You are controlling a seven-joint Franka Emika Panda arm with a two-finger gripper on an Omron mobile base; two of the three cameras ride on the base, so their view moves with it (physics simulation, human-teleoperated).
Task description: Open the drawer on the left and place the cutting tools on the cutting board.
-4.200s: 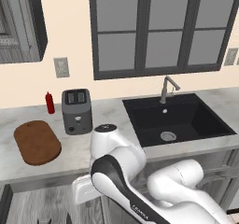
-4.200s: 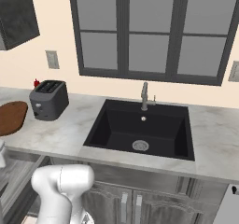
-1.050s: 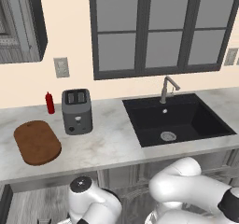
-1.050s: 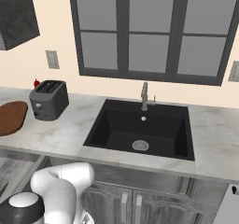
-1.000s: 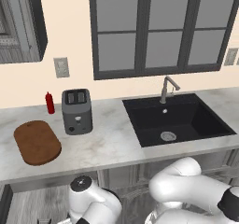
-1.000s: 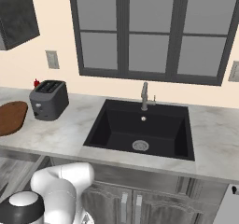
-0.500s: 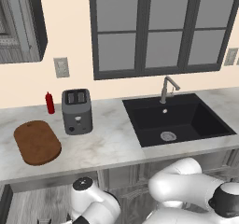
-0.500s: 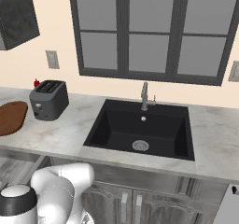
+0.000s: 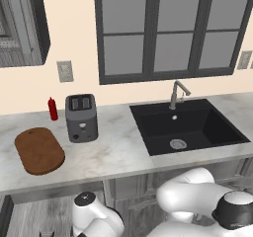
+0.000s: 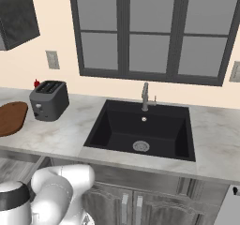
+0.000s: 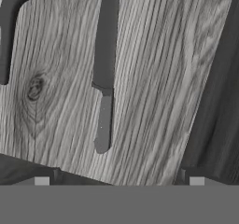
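Observation:
The drawer (image 11: pixel 158 78) stands open below the counter's left end, its grey wood-grain floor under my hand; its floor also shows as the drawer (image 9: pixel 39 216). A small knife (image 11: pixel 103 78) lies lengthwise on that floor, its narrow end pointing toward me. A second dark cutting tool (image 11: pixel 9 27) lies at the upper left, cut off by the frame. My gripper (image 11: pixel 119 181) hovers open just above the knife's near end, holding nothing. The reddish-brown cutting board (image 9: pixel 38 150) lies bare on the counter left of the toaster, also seen as the cutting board (image 10: pixel 10 117).
A grey toaster (image 9: pixel 81 117) and a red bottle (image 9: pixel 52 108) stand beside the board. The black sink (image 9: pixel 188 125) with its faucet is to the right. The drawer's dark side wall (image 11: pixel 217 92) runs along the right of the hand view.
Since four seconds ago the arm has dropped from above the counter to below its edge. Over the last second it only shifted slightly left; the jaws stayed wide.

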